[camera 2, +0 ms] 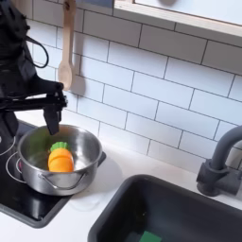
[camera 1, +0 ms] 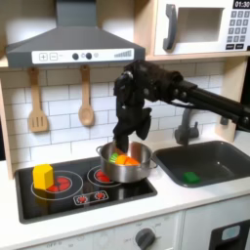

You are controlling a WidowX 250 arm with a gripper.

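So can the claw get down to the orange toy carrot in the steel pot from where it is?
Probably yes. The claw hangs just above the open, lidless steel pot, and the orange toy carrot with its green top lies uncovered inside. Only the pot's rim stands close by.

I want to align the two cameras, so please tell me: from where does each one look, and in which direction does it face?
First exterior view: in front of the toy kitchen, facing the tiled wall; shows the stove, the pot, the sink, part of the black arm with the gripper over the pot.
Second exterior view: close, raised, looking down across the counter at the pot and sink; the gripper is at the second exterior view's left.
Shared: pot, carrot, sink, faucet, wooden spoon.
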